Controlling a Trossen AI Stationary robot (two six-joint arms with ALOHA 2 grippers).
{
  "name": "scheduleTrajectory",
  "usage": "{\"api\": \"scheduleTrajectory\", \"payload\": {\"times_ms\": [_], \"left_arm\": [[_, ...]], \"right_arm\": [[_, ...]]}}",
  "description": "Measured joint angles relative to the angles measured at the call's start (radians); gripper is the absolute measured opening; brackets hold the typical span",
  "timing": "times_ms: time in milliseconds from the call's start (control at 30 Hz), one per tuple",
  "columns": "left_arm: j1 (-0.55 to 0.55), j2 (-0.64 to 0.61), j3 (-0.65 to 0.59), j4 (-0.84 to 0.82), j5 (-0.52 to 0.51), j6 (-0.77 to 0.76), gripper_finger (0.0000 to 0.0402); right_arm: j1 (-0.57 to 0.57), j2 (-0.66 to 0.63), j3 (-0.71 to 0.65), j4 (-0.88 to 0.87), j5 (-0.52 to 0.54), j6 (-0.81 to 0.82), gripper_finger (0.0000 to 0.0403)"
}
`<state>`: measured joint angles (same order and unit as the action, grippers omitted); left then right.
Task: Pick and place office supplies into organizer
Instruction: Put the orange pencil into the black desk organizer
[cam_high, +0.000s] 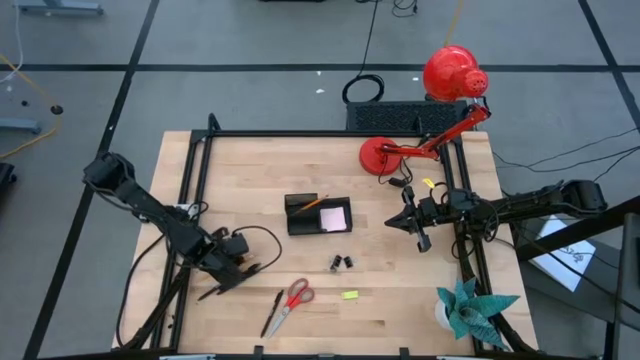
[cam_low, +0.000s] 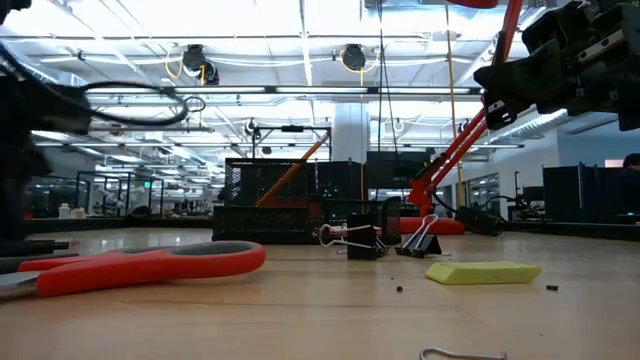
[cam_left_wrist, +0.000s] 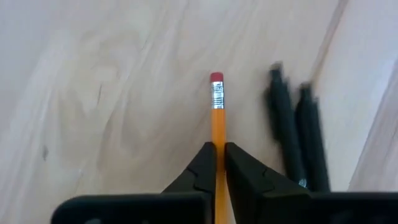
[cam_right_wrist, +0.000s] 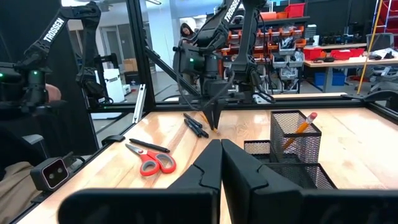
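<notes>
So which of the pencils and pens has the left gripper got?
The orange pencil with the red eraser: the left gripper is shut on its shaft. The two black pens lie loose on the table beside it.

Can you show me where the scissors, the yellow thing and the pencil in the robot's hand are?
scissors (cam_high: 297, 294): high view, on the red handles.
yellow thing (cam_low: 484, 272): low view, middle of its side.
pencil (cam_left_wrist: 217, 121): left wrist view, orange shaft above the left hand (cam_left_wrist: 220, 155).

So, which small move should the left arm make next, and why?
Probably lift straight up. The left gripper has its fingers shut on the orange pencil, which lies low on the table beside two black pens. Raising it first would clear them before carrying it to the organizer. The right gripper waits, shut.
</notes>
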<state>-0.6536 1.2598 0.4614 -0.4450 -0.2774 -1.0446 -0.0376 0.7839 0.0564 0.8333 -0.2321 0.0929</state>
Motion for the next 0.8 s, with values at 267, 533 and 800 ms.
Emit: {"api": "scheduleTrajectory", "payload": {"times_ms": [267,533,800], "left_arm": [[0.027,-0.095,0.001,0.111,-0.181,0.169,0.0005],[0.071,-0.249,0.004,0.326,-0.265,0.447,0.0003],[0.152,-0.282,0.005,0.103,-0.175,0.394,0.0040]], "right_arm": [[0.000,0.000,0.000,0.000,0.000,0.000,0.0000],[0.000,0.000,0.000,-0.002,0.003,-0.001,0.0000],[0.000,0.000,0.000,-0.007,0.003,-0.002,0.0000]]}}
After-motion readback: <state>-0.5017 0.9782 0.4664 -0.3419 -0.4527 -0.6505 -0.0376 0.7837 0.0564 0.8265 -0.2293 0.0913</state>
